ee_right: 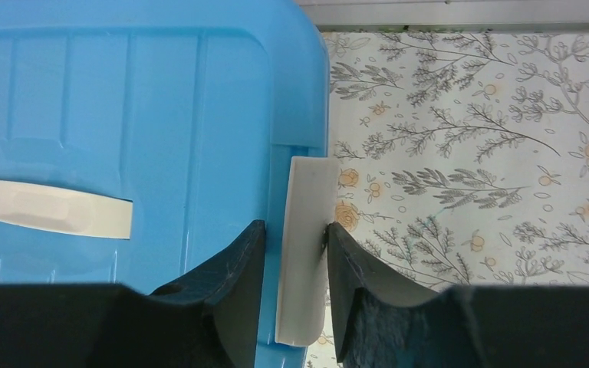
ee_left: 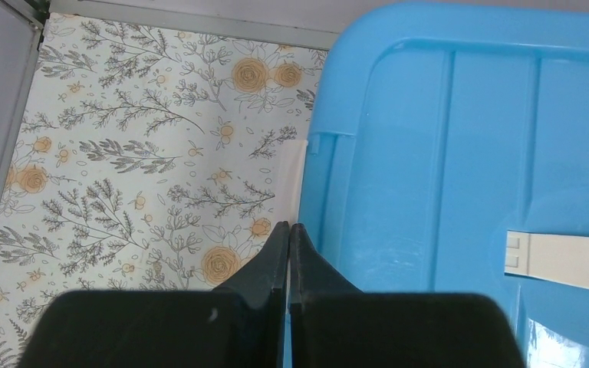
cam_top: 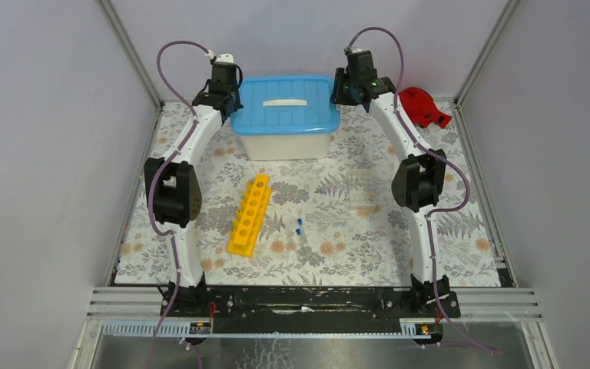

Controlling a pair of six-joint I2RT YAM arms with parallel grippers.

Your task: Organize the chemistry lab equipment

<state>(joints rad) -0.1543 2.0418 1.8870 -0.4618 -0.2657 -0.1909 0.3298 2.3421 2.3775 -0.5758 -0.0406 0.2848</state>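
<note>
Yellow test-tube rack (cam_top: pixel 249 214) lies on the flowered table (cam_top: pixel 461 254) with two blue-capped tubes (cam_top: pixel 299 226) just right of it, while far behind them my left gripper (ee_left: pixel 288 228) is pinched shut beside the blue lid (ee_left: pixel 460 153) and my right gripper (ee_right: pixel 295 230) straddles the white latch (ee_right: pixel 307 199), jaws narrowly apart.

Reading bright and even in all views; taking soft diffuse light from overhead; throwing only faint shadows under the white tub (cam_top: pixel 286 146) and beside the yellow rack (cam_top: pixel 250 214); catching streaky reflections on the clear panel (cam_top: pixel 276 350) along the top view's near edge; picking up a pale sheen low on the blue lid (ee_left: pixel 468 176) in the left wrist view; holding the floral table cover (ee_right: pixel 468 138) sharp; softening and darkening the black fingers (ee_right: pixel 234 284) nearest the right wrist lens to near-featureless shapes.
</note>
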